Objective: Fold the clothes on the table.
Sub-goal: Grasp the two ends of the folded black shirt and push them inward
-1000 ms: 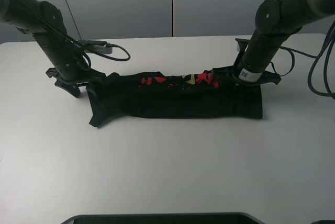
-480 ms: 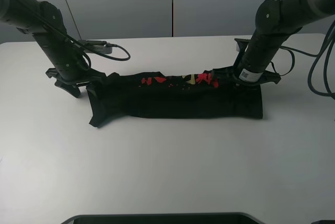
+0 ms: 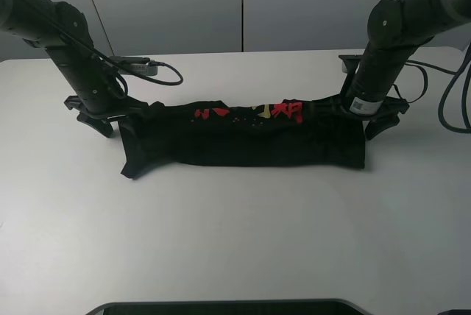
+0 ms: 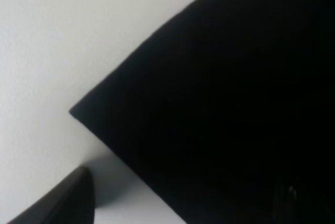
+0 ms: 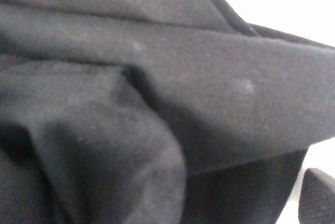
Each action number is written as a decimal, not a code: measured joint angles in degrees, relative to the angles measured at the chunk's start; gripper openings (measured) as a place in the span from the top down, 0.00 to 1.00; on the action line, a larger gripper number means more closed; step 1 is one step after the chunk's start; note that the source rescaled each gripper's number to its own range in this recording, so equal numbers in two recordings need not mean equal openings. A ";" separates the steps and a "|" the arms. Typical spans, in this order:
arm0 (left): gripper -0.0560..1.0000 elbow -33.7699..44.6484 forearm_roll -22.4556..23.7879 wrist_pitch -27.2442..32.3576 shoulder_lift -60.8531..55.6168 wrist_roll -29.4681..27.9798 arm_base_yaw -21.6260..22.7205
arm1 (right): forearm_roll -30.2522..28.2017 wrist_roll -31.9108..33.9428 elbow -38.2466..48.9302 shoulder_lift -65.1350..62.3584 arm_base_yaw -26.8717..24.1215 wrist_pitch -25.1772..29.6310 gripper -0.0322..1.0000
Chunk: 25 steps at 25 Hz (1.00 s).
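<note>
Black T-shirt lies as 1 long band across mid worktop, red print along far edge. My left pincer sits at 1 end, right pincer at the other. Both spread, nothing pinched: each wrist view shows just 1 fingertip off to the side, cloth lying loose.

Step, prob.: lengthwise fold laid down; ends not yet brought together.

Next needs: clean grip on 1 end, all layers, then carry over w/o dragging the band.

Unclear: 2nd fingertip per side out of frame; layer count hidden; left end looks skewed.
</note>
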 joint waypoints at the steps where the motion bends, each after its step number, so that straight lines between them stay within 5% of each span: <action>1: 0.09 0.00 0.00 0.00 0.00 0.00 0.00 | 0.00 0.11 0.00 0.00 -0.09 0.00 0.02; 16: 0.09 -0.05 0.00 0.21 0.00 0.00 0.00 | 3.55 5.32 0.14 0.00 0.11 2.33 0.01; 25: 0.09 -0.05 0.00 0.21 0.19 0.11 0.00 | 3.16 5.91 4.72 -1.62 0.45 -3.76 0.01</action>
